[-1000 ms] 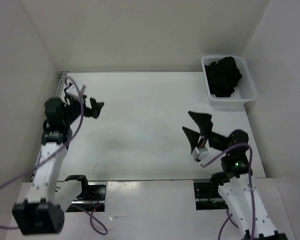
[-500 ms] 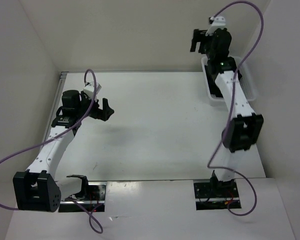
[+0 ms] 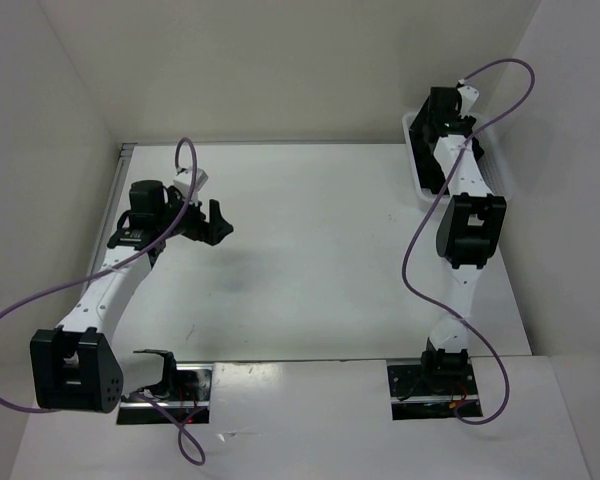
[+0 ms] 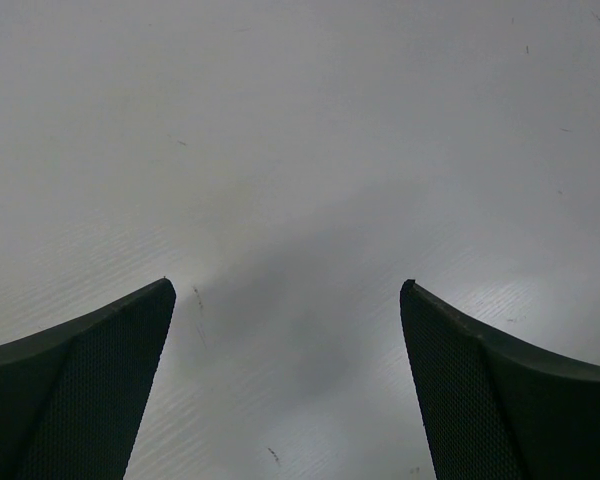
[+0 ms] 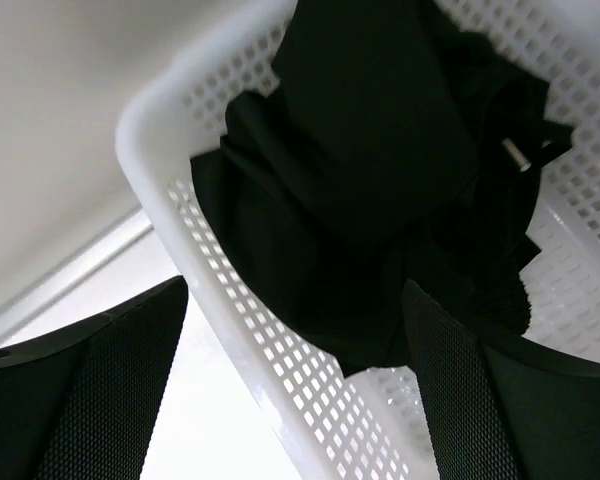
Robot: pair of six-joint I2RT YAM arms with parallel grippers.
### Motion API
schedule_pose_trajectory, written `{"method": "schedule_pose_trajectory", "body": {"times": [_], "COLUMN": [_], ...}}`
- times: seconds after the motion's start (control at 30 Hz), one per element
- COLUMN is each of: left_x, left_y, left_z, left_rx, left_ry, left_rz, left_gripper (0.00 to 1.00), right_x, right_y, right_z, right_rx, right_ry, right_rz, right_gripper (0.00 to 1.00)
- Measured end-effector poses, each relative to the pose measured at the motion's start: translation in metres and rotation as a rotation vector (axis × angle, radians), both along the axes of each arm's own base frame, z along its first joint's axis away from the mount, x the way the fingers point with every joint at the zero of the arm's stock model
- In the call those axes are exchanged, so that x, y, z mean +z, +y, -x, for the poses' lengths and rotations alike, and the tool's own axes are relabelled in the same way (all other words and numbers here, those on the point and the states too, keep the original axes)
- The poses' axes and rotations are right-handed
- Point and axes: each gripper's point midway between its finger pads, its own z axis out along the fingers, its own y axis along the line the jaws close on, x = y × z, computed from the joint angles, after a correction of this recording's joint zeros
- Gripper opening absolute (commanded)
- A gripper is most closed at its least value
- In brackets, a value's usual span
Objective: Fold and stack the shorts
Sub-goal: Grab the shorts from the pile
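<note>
The shorts (image 5: 380, 170) lie crumpled in a dark heap inside the white mesh basket (image 5: 230, 330), which sits at the far right corner of the table (image 3: 310, 260). More than 1 garment may be in that heap; the folds are too dark to tell apart. The right end effector (image 5: 295, 290) hangs above the basket, its 2 fingers spread wide with nothing between them and the black fabric directly ahead in the wrist view. The left end effector (image 4: 287, 285) hovers over bare table toward the left edge, likewise wide open and empty.

The step in hand looks like the pick from the basket. To do it well, the right arm should come down on the raised ridge of cloth near the middle of the heap, not at the rim, so that neither finger catches the mesh wall. A shallow pinch on 1 top fold would help lift only 1 pair; a deep bite risks dragging up the whole heap, or the light basket with it. Lifting straight up until the cloth clears the rim, then carrying it toward the middle of the table, would leave room for the left arm to take a 2nd corner and spread the fabric flat before any fold.
</note>
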Motion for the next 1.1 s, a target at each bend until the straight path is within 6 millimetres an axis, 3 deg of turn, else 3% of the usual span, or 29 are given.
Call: {"method": "schedule_pose_trajectory", "body": {"times": [0.13,0.33,0.43,0.6,0.63,0.83,0.93,1.0,1.03,1.07,1.1], "left_x": [-0.002,-0.004,-0.004,-0.006,-0.007,-0.009,-0.009,-0.01,-0.009,-0.009,-0.009], "left_y": [-0.002,-0.002,-0.002,-0.002,-0.002,-0.002,-0.002,-0.002,-0.002,-0.002,-0.002], "left_z": [0.0,0.0,0.0,0.0,-0.001,-0.001,-0.001,-0.001,-0.001,-0.001,-0.001], "left_rx": [-0.01,-0.013,-0.013,-0.013,-0.013,-0.013,-0.012,-0.012,-0.012,-0.012,-0.012], "left_ry": [0.009,0.015,0.016,0.021,0.025,0.031,0.031,0.031,0.031,0.031,0.031], "left_rz": [0.006,0.008,0.008,0.008,0.008,0.008,0.008,0.007,0.007,0.007,0.007], "left_gripper": [1.0,1.0,1.0,1.0,1.0,1.0,1.0,1.0,1.0,1.0,1.0], "right_x": [0.005,-0.04,-0.044,-0.043,-0.043,-0.044,-0.046,-0.046,-0.046,-0.048,-0.049], "right_y": [-0.008,-0.02,-0.026,-0.032,-0.034,-0.037,-0.039,-0.04,-0.04,-0.04,-0.04], "right_z": [0.001,0.025,0.029,0.031,0.031,0.031,0.031,0.031,0.031,0.032,0.032], "right_rx": [-0.052,-0.107,-0.13,-0.146,-0.149,-0.148,-0.15,-0.153,-0.154,-0.152,-0.148], "right_ry": [-0.021,0.102,0.118,0.121,0.121,0.119,0.122,0.119,0.119,0.123,0.127], "right_rz": [-0.003,-0.001,0.012,0.028,0.03,0.026,0.023,0.017,0.015,0.017,0.016], "right_gripper": [0.92,0.92,0.86,0.5,0.35,0.0,0.0,0.34,0.31,0.2,0.18]}}
